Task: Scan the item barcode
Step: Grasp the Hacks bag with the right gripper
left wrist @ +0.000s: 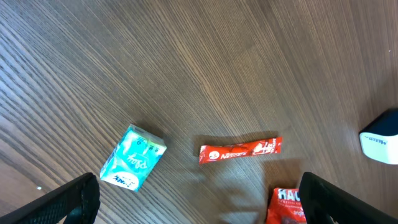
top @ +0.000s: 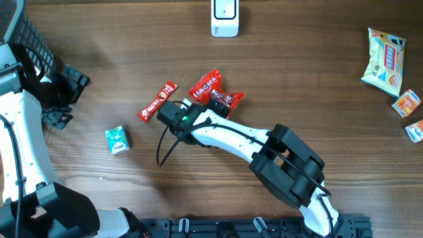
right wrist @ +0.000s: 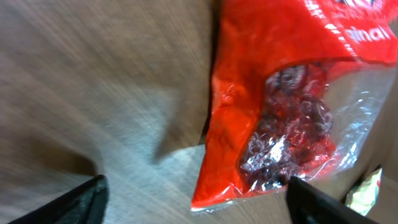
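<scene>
Position: red bag (right wrist: 273, 93) flat on table (top: 297, 66), mid-frame in overhead view; its lower edge lies between the fingers of the right pincer (right wrist: 196, 196).
Axis: top to bottom in right wrist view, slightly slanted, clear end lowest.
Right pincer: wide, gripping nothing.
Left pincer (left wrist: 196, 193): wide, empty.

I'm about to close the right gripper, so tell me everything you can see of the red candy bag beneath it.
The red candy bag is glossy, crinkled plastic, red with white lettering and a clear window showing dark red sweets. It lies flat on the wooden table, mid-table, just right of a thin red sachet. No barcode shows on its upturned face. The right gripper hangs open close over one end; whether it touches cannot be told.
</scene>
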Available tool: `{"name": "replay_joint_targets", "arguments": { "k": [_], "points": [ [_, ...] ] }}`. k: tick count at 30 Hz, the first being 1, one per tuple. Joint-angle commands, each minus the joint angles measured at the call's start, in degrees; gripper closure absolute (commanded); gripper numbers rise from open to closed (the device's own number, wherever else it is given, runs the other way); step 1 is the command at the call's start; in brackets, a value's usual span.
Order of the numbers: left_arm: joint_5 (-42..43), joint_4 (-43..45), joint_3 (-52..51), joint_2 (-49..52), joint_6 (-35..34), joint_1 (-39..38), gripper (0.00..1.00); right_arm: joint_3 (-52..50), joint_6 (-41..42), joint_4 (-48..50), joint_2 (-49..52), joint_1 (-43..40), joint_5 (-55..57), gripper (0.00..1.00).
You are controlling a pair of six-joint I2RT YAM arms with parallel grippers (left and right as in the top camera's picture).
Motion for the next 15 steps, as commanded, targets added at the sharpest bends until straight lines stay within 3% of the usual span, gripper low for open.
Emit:
{"name": "replay_joint_targets", "arguments": {
  "k": [1, 6, 11, 15],
  "points": [
    [-0.8, 0.0, 0.3, 0.2, 0.3, 0.2, 0.00, -0.5, -0.9, 2.0, 1.4, -0.5, 1.3, 0.15],
    [-0.8, 0.0, 0.3, 0.2, 0.2, 0.2, 0.00, -0.5, -0.7, 3.2, 1.4, -0.5, 6.5, 0.15],
    [-0.8, 0.0, 0.3, 0.2, 0.3, 0.2, 0.00, -0.4, 1.9, 2.3, 1.3, 0.4, 23.4, 0.08],
    [-0.8, 0.0, 0.3, 0.2, 0.3, 0.2, 0.00, -0.3, 2.2, 2.8, 1.2, 0.3, 22.8, 0.01]
  ]
}}
